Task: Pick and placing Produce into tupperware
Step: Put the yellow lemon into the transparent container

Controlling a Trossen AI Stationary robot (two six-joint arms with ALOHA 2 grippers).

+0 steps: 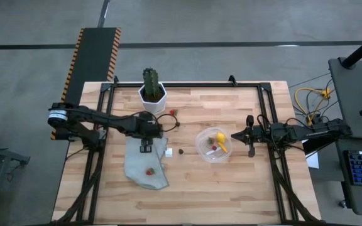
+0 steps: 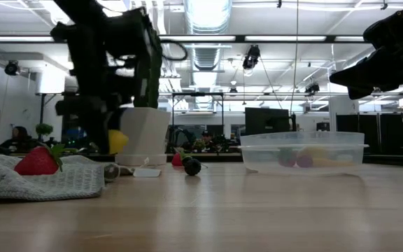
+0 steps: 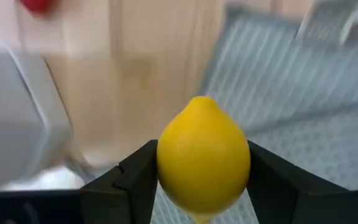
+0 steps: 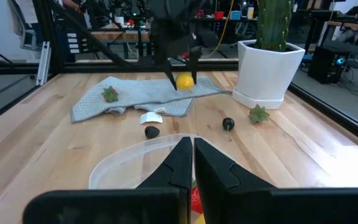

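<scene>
I have the left end effector (image 3: 202,186) clamped on a yellow lemon (image 3: 203,154), lifted just above the grey cloth (image 1: 144,164). My right end effector (image 4: 188,163) is closed, with the tupperware (image 1: 213,144) directly beside it.

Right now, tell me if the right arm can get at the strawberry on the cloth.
Probably not: the strawberry lies far left on the cloth, beyond the tub, with the left pincer holding a lemon nearby.
</scene>
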